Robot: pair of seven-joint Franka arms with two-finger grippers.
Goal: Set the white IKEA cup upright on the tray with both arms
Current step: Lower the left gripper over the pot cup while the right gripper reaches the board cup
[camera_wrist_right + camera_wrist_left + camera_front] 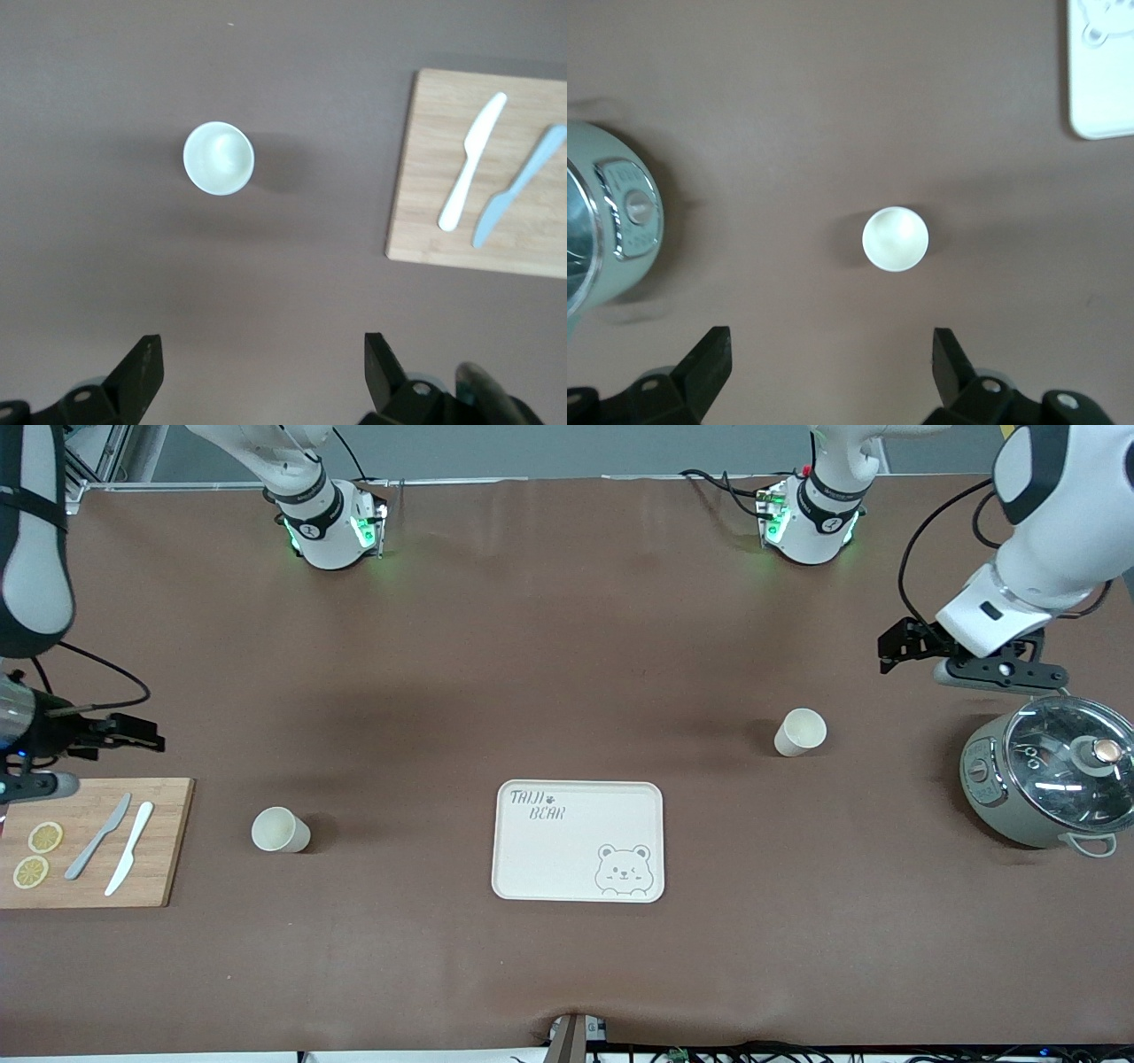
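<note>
We see only a corner of the tray (1101, 84) in the left wrist view. The cooker (607, 232) is cut by that view's edge, and its button markings are too small for us to read.

Even, soft overhead light, sharp front view.
Cups cast faint shadows on the worktop (567, 646); glare streaks the cooker's glass lid (1067, 757); its body blurs in the left wrist view.

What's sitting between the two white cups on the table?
In the front view, the tray lies between the cup near the cutting board and the cup near the cooker, a little nearer the camera than both. Otherwise only bare brown table.
</note>
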